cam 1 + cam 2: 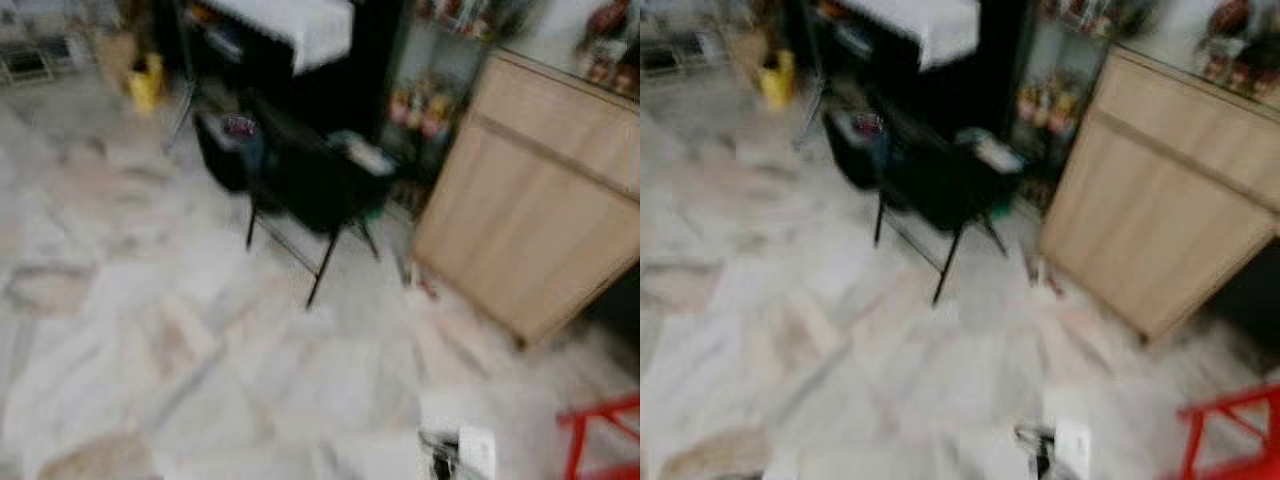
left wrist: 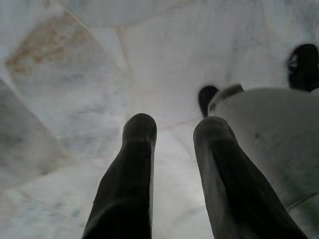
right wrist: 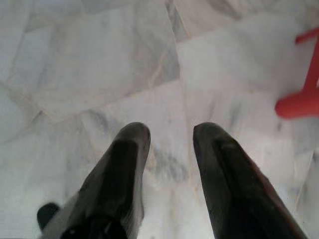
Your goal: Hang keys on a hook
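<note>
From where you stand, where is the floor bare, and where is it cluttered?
Bare marble floor stretches on the robot's left, before the black folding chair. Crowded: the gap between that chair and the wooden cabinet, and the corner by the red frame.

Each claw has two long black fingers — thick, smooth and rounded at the tips, slightly glossy. The left claw (image 2: 174, 130) and the right claw (image 3: 172, 134) look alike. Beside the left claw's fingers sits a pale grey rounded shell (image 2: 271, 134) — part of the robot's body.
</note>
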